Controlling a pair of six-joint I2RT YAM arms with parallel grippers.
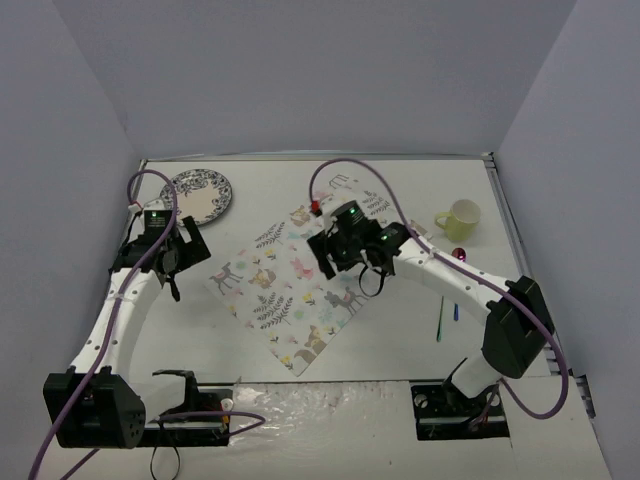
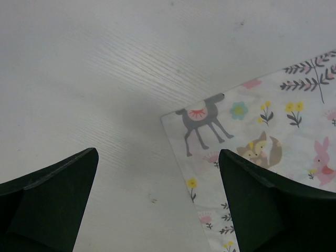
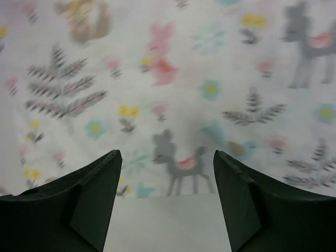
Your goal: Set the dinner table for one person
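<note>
Yellow cup [image 1: 459,219], patterned plate [image 1: 198,195] — on dinner table [image 1: 400,340], either side of placemat [image 1: 290,285]. Left gripper [image 2: 157,155], right gripper [image 3: 165,155] — jaws spread apart.

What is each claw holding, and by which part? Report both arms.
Nothing is held. The left claw hangs open over the dinner table at the placemat corner; the right claw hangs open over the placemat.

Plain pale grey-lavender back wall [image 1: 320,70], matching left side panel [image 1: 50,150], right side panel [image 1: 590,120], soft even light
</note>
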